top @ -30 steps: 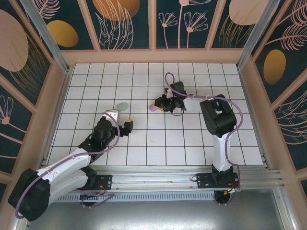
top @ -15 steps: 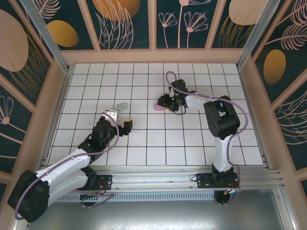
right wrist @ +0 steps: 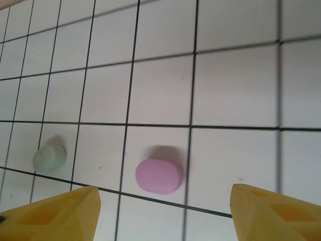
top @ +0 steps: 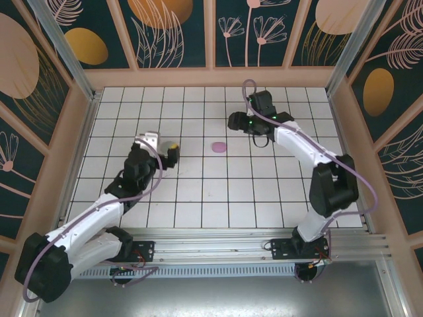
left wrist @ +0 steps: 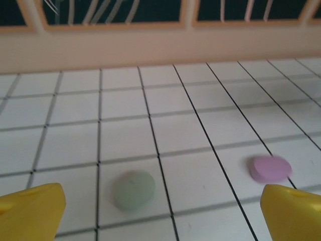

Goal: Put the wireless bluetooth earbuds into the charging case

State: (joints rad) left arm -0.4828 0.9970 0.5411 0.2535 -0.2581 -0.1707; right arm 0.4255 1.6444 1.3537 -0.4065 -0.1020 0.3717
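Note:
Two closed, pebble-shaped charging cases lie on the white tiled table (top: 198, 191). The purple-pink case (top: 218, 146) (right wrist: 159, 175) (left wrist: 271, 168) rests flat near the middle. The mint-green case (left wrist: 133, 189) (right wrist: 49, 157) lies to its left. My left gripper (top: 162, 149) (left wrist: 163, 218) hovers open just short of the green case, which sits toward the left finger. My right gripper (top: 236, 122) (right wrist: 165, 216) is open and raised behind and to the right of the pink case, touching nothing. The earbuds are out of view.
Wooden walls with dark floral panels (top: 211, 39) enclose the table on three sides. A metal rail (top: 218, 241) runs along the near edge by the arm bases. Bare tiles surround both cases.
The right gripper opened, left the pink case on the tile and pulled up and back to the right. The left gripper advanced over the green case.

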